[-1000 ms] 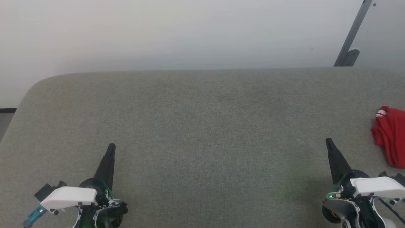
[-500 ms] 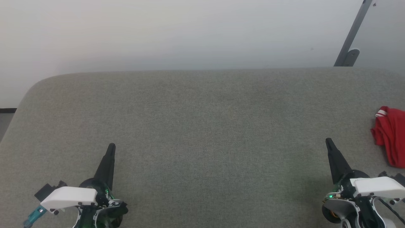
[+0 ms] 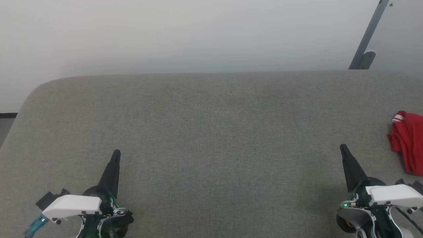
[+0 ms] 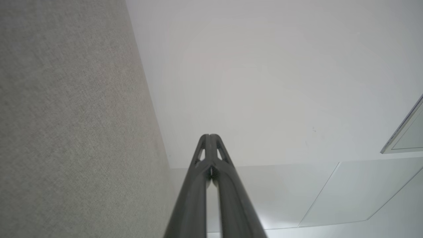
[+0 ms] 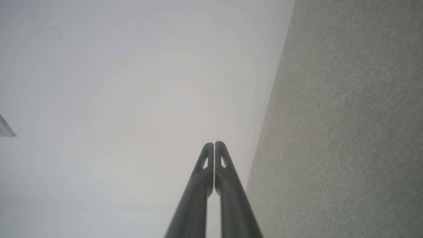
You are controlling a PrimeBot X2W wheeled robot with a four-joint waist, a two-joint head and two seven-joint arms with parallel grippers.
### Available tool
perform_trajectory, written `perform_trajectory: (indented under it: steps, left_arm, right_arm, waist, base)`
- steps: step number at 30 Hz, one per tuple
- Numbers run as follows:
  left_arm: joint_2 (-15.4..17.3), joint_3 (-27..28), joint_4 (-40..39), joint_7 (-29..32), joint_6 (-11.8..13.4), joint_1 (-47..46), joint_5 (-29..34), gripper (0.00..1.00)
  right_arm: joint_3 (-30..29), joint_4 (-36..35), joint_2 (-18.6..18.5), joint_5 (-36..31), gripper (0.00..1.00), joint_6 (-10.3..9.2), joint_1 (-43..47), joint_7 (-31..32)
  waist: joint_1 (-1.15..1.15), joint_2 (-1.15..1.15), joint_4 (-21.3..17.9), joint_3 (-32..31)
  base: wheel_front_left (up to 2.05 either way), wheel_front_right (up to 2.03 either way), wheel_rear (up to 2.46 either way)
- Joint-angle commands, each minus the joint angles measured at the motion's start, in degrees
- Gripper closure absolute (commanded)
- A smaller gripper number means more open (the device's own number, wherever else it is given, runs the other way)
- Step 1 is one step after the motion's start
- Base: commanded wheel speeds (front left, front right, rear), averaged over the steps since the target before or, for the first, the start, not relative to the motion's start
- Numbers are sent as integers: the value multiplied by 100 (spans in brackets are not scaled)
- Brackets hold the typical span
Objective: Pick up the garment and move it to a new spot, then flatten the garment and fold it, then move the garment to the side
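Grey woven fabric covers the broad padded surface [image 3: 211, 132], which runs back to a pale wall [image 3: 165, 33], with a slanted metal bar [image 3: 367, 39] at the far right. On this surface, at the right edge of the head view and partly cut off by it, lies the garment [image 3: 407, 142], a crumpled red heap with a short band of striped trim [image 3: 398, 117] at its far corner. It sits to the right of the right gripper [image 3: 343, 147] and a little beyond it, not touching. The left gripper [image 3: 116, 152] hovers at the lower left, well apart from the cloth. Both grippers are closed and hold nothing. The garment looks light, soft and limp, so it will likely sag and trail when lifted. A pinch on a raised fold of the heap, or on the trimmed edge where the cloth is probably firmer, seems the surest hold. The head view gives the garment's place, but each gripper reads there as a single dark spike. The wrist views, looking along the surface toward the wall, show the left gripper [image 4: 210, 136] and the right gripper [image 5: 214, 143] each with its two fingers pressed tip to tip, a hairline seam between them
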Motion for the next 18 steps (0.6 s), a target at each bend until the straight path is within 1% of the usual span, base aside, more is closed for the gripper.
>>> perform_trajectory:
  steps: [1,18]
  left_arm:
    - [-3,23,-1,27,-16,-61,25,100]
    - [-13,37,-1,33,-16,-63,36,100]
  right_arm:
    - [2,-1,17,24,100,0,-37,11]
    - [1,1,17,25,100,0,-37,10]
  waist:
    - [0,0,0,0]
    - [0,0,0,0]
  base:
    - [0,0,0]
    - [0,0,0]
